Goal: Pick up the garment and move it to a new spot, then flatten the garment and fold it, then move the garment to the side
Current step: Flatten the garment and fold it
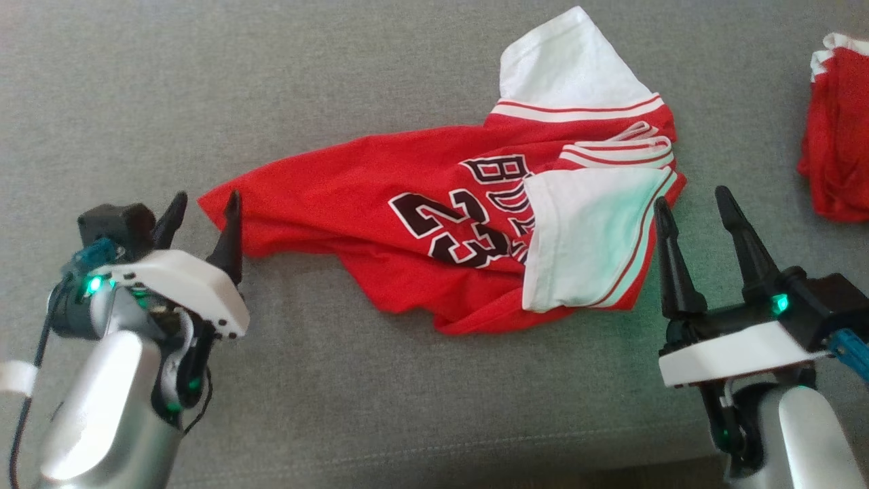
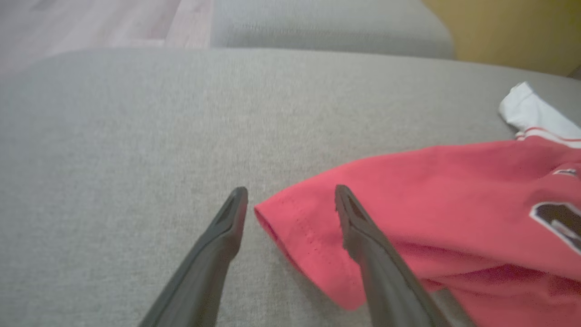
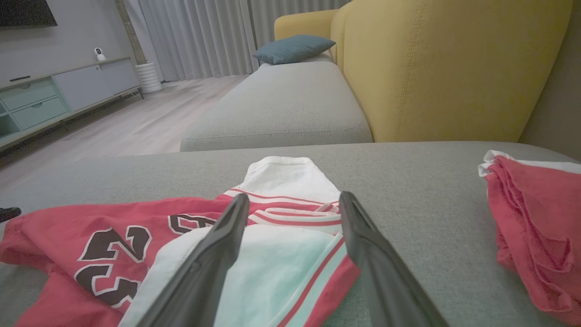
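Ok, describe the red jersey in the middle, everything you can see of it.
The red jersey is a soft, knit-looking shirt with white sleeves trimmed in red stripes, dark white-edged lettering and the number 23. It lies crumpled on the grey cushion, sleeves toward the robot's right. Its left corner lies between the fingers of the open left gripper; contact is unclear.

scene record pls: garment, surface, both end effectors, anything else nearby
garment: red jersey, number 23, white sleeves, crumpled, not yet flattened or folded
surface: grey cushion
left end effector: open, straddling the jersey's hem corner, nothing held
right end effector: open, at the edge of the near white sleeve, nothing held
other: second red garment, bunched, apart at the far right
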Robot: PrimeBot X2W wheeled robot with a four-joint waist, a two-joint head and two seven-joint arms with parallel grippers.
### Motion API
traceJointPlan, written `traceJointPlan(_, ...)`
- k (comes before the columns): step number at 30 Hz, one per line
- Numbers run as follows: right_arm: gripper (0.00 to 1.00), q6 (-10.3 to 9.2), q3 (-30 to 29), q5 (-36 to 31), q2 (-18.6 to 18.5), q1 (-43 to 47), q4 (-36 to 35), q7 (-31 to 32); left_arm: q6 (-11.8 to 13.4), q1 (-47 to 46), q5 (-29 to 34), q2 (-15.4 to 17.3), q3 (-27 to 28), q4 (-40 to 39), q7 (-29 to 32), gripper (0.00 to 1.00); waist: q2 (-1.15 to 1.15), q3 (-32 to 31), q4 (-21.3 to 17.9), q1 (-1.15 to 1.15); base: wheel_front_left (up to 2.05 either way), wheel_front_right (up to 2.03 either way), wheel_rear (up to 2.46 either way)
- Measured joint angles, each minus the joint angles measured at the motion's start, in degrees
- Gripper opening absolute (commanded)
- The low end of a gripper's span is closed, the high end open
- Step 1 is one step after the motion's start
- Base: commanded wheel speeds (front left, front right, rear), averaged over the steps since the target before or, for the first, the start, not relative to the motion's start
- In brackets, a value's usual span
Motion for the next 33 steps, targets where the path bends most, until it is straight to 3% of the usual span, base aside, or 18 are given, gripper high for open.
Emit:
traceJointPlan(6,1.00,0.00,-0.20,0.41,0.01,-1.06,0.75,-0.08,-2.35,-1.91,-2.89,0.27,0.02,5.90,4.44,1.00,0.00,1.37,-1.13,0.00,0.00,0.00,0.00)
traceJointPlan(14,1.00,0.00,-0.31,0.65,0.01,-1.26,1.38,-0.25,-3.56,-5.31,-2.91,0.97,-0.78,9.65,7.34,1.00,0.00,2.35,-1.53,0.00,0.00,0.00,0.00)
traceJointPlan(15,1.00,0.00,-0.31,0.76,0.01,-1.39,1.51,-0.25,-3.58,-5.72,-2.91,1.11,-1.15,9.90,7.81,0.77,0.00,2.35,-1.55,0.00,0.00,0.00,0.00)
traceJointPlan(16,1.00,0.00,-0.31,0.86,0.01,-1.56,1.59,-0.25,-3.99,-6.04,-2.92,1.25,-1.54,10.00,8.21,0.31,0.00,2.35,-1.56,0.00,0.00,0.00,0.00)
traceJointPlan(17,1.00,0.00,-0.32,0.91,0.01,-1.76,1.65,-0.25,-4.08,-6.16,-2.92,1.37,-1.68,10.05,8.32,0.00,0.00,2.35,-1.56,0.00,0.00,0.00,0.00)
traceJointPlan(22,1.00,0.00,-0.65,0.91,0.01,-2.34,2.33,-0.25,-3.96,-5.99,-2.69,1.70,-2.13,9.56,7.51,0.00,0.00,2.16,-1.47,0.00,0.00,0.00,0.00)
traceJointPlan(27,1.00,0.00,-1.33,1.57,-0.21,-4.78,3.46,0.19,-2.31,-5.60,-1.15,1.83,-2.14,7.22,5.78,0.00,0.00,2.30,-1.37,0.00,0.00,0.00,0.00)
traceJointPlan(33,1.00,0.00,-2.64,5.06,-5.90,-15.79,8.70,3.55,-0.35,-5.72,0.16,1.93,-2.05,2.02,3.08,0.00,0.00,3.80,-0.50,0.00,0.00,0.00,0.00)
